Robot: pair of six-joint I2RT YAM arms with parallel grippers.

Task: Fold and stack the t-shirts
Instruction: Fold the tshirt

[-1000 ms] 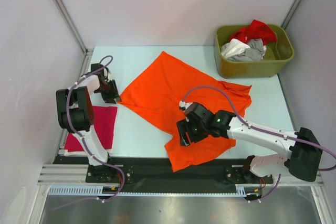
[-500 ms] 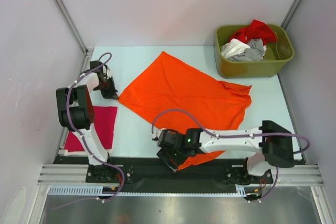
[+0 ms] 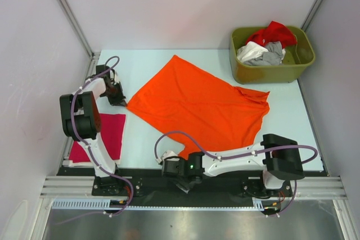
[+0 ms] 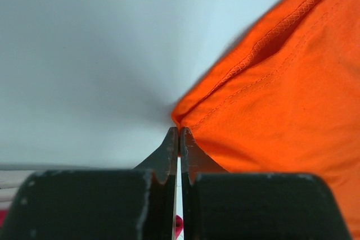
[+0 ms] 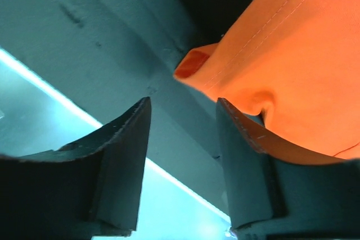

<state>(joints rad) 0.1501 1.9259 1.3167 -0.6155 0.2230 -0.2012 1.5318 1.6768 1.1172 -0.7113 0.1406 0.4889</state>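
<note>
- Task item: large bright orange cloth t-shirt (image 3: 202, 102), spread flat mid-worktop (image 3: 147, 139); one corner at 9 o'clock, another at 6 o'clock by the near edge.
- Left end effector (image 4: 179, 132): closed, tips touching the 9 o'clock corner; cannot tell whether any cloth is pinched.
- Right end effector (image 5: 183, 108): open at the 6 o'clock corner; hem just beyond the tips, cloth draped on one finger.
- Risk: right closes on nothing; cause, corner not between the pads.
- Risk: left slips off under pull; cause, hold at the very tip.
- Magenta-red cloth t-shirt (image 3: 107, 139) lies at 8 o'clock.
</note>
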